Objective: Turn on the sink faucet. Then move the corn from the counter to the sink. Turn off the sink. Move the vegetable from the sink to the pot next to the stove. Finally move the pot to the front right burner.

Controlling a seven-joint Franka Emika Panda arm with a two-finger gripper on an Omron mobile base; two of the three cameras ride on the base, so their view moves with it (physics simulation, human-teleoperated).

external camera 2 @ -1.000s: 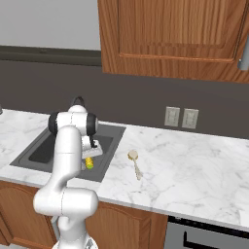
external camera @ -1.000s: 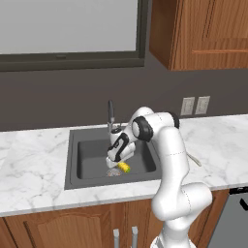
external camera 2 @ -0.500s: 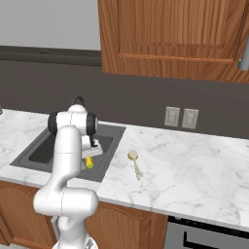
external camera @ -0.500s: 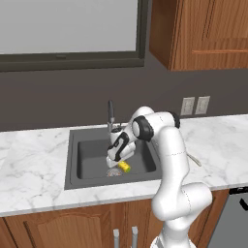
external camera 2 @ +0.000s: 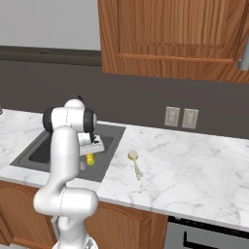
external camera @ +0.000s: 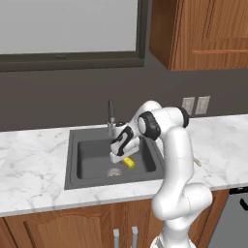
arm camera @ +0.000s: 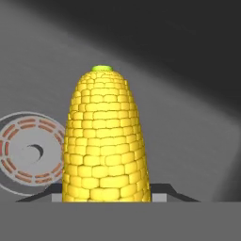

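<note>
Down in the sink (external camera: 77, 164), the corn (external camera: 128, 162) sits inside the dark basin, just right of the round metal drain (external camera: 113, 172). The gripper (external camera: 121, 157) reaches into the basin from the right, its white hand tilted down with the cob at its tip. In the hand view the corn (arm camera: 106, 141) stands lengthwise straight ahead, its broad yellow end nearest the camera and its small green tip pointing away, and the drain (arm camera: 29, 153) lies to its left on the grey basin floor. The dark fingertips (arm camera: 162, 188) flank the cob's base on either side, standing partly apart at about the cob's width; they appear to be clamped on it, though the contact itself is hidden behind the cob. Whether the cob rests on the basin floor or hangs just above it I cannot tell.

From the right base view the corn (external camera 2: 90, 159) shows as a yellow spot below the gripper (external camera 2: 90, 151), within the sink (external camera 2: 36, 154).

The sink faucet (external camera: 111, 116) rises upright at the back rim of the basin, just behind the hand. The counter (external camera 2: 194, 165) of white marble surrounds the sink, and on it, right of the basin, lies a small wooden spoon (external camera 2: 134, 163), well apart from the corn.
</note>
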